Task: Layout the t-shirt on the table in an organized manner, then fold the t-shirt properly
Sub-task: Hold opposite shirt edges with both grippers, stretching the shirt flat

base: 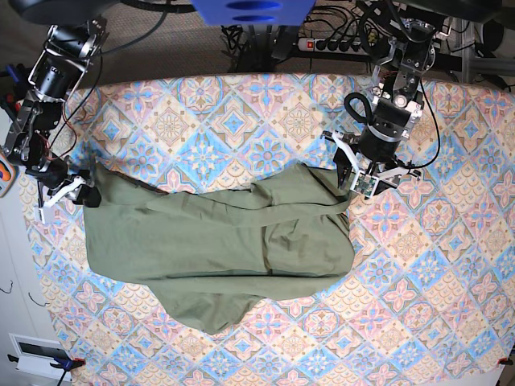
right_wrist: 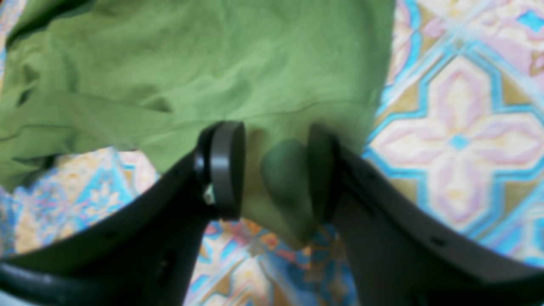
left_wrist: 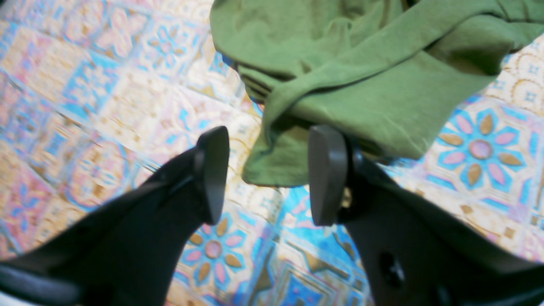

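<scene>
The olive-green t-shirt (base: 225, 241) lies crumpled and stretched sideways across the table (base: 241, 112), with folds running along its length. My left gripper (base: 360, 181) is at the shirt's upper right corner. In the left wrist view it (left_wrist: 270, 174) stands open, and a hem of the t-shirt (left_wrist: 361, 63) lies on the cloth under the gap. My right gripper (base: 68, 189) is at the shirt's far left end. In the right wrist view it (right_wrist: 274, 170) is open, with a corner of the t-shirt (right_wrist: 212, 63) lying on the table below the gap.
The table's left edge runs close by the right gripper, with pale floor beyond it. A power strip and cables (base: 322, 40) lie behind the table's back edge. Patterned tablecloth (left_wrist: 85, 85) shows around the shirt on every side.
</scene>
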